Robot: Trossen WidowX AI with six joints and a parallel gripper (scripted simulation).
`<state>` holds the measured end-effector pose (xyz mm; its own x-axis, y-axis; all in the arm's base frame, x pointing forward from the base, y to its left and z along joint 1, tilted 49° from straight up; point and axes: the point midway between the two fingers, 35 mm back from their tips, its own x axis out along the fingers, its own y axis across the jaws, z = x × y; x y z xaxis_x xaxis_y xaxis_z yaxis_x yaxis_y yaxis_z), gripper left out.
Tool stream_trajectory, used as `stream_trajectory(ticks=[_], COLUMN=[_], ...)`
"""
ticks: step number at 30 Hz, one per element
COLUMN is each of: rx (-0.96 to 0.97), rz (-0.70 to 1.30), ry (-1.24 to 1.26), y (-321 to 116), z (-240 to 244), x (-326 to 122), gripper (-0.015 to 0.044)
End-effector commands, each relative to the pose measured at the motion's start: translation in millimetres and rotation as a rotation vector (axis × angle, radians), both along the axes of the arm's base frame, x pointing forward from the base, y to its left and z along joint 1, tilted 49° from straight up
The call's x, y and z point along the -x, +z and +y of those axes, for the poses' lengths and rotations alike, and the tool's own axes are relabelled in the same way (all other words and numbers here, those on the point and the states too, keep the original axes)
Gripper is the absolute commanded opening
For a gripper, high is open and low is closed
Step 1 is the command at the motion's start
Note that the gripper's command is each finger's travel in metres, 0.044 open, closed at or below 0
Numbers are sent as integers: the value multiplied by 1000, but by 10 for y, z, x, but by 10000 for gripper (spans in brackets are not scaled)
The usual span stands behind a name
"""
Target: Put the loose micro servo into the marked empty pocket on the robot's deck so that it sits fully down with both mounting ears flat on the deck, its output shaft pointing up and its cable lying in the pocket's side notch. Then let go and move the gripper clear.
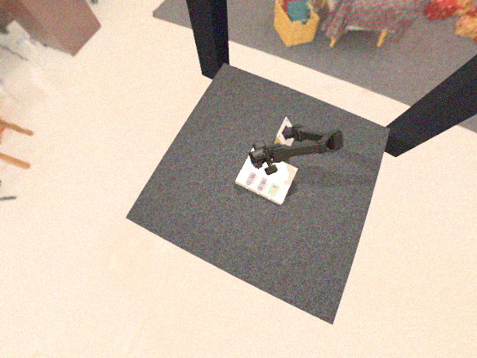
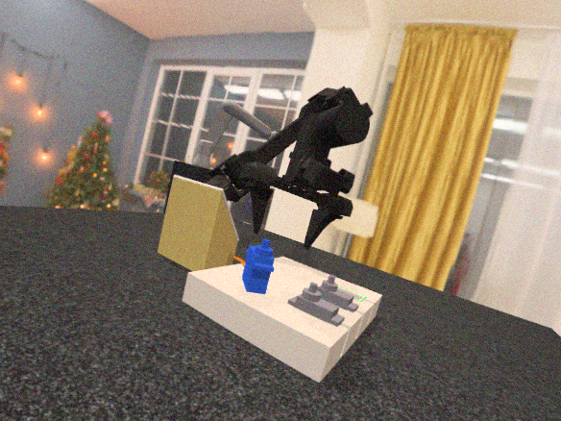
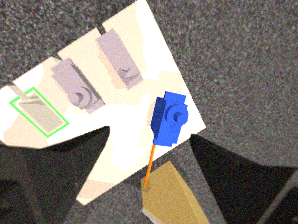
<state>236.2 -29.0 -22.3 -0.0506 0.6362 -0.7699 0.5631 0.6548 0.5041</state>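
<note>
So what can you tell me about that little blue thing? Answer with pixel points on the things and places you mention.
The blue micro servo (image 2: 258, 270) (image 3: 170, 120) is a blocky, plastic-looking body with small ears and a round boss carrying a short shaft, which points up. It stands upright on the white deck (image 2: 259, 327) (image 3: 127, 145), outside the green-outlined pocket (image 1: 274, 190) (image 3: 40, 113). An orange cable runs from it toward the tan block. The open jaws hang above, not touching it.

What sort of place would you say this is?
Probably a living room decorated for Christmas: there is a decorated tree, hanging lights and a yellow curtain.
</note>
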Motion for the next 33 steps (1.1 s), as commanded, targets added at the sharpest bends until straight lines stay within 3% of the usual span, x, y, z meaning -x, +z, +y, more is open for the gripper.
stream_trajectory(ticks=[1, 33], rx=[-95, -137], rz=[65, 85], ry=[-54, -76], y=[-54, -371], z=[-218, 49], x=[170, 266], gripper=[440, 440])
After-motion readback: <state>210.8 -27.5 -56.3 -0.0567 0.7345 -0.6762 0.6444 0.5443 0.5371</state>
